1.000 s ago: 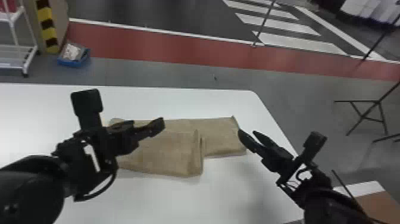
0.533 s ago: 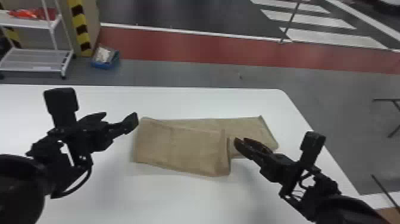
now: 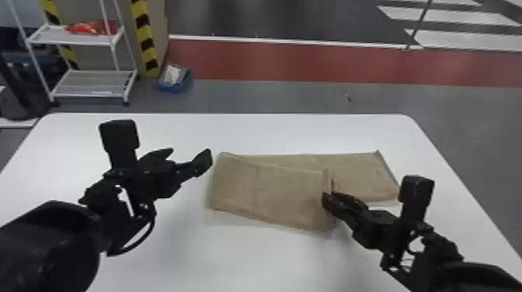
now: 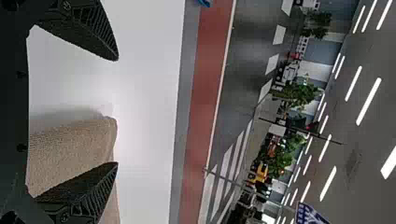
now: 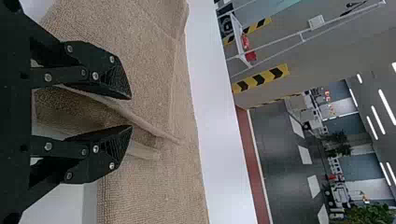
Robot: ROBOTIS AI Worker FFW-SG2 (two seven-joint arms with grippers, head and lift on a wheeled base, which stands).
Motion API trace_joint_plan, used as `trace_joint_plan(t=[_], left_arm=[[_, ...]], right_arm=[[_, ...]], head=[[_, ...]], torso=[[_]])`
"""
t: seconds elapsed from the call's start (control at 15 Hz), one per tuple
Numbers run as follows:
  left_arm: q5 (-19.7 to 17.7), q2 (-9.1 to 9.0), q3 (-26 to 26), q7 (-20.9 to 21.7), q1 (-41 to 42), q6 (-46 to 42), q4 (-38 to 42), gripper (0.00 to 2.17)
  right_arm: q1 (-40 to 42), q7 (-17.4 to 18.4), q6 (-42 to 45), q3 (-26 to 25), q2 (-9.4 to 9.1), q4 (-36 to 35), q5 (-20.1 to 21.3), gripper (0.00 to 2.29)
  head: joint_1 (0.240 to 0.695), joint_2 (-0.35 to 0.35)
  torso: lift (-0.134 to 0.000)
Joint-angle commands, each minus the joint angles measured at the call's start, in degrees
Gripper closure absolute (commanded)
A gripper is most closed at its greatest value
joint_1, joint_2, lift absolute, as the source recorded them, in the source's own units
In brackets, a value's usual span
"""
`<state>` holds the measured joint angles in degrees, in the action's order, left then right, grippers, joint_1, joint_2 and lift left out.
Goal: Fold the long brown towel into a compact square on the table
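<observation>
a brown towel [image 3: 268, 190] lies on a white table [image 3: 233, 264], its long axis running left to right and its upper layer folded over the near left part, the lower layer reaching out to the far right. the right gripper [image 3: 331, 194], its fingers parted around the flap's raised right edge [image 3: 327, 180], is the nearer to that loose end. the left gripper [image 3: 191, 152], fingers spread wide, is just beyond the towel's left end. the next move likely turns on the right one closing on that edge without catching the layer below.
</observation>
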<state>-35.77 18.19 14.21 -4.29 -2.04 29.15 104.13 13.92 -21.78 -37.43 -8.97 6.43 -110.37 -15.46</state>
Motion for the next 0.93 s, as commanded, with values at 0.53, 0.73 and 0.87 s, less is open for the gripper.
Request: trace_joint_plan(t=[0.53, 0.73, 0.87], left_arm=[[0.0, -0.08, 0.21, 0.07, 0.81, 0.17, 0.02, 0.09], [-0.18, -0.08, 0.21, 0.25, 0.81, 0.17, 0.02, 0.09], [-0.18, -0.17, 0.47, 0.34, 0.81, 0.17, 0.02, 0.09]], right_arm=[[5.94, -0.1, -4.19, -0.79, 0.07, -13.11, -4.93, 1.51], [7.09, 2.01, -7.53, -1.14, 0.07, -13.2, -3.96, 1.51], [6.65, 3.06, -7.18, -0.96, 0.07, -10.13, -3.44, 1.51]], head=[[0.695, -0.088], [0.695, -0.085], [0.695, -0.094]], torso=[[-0.128], [-0.128], [-0.128]])
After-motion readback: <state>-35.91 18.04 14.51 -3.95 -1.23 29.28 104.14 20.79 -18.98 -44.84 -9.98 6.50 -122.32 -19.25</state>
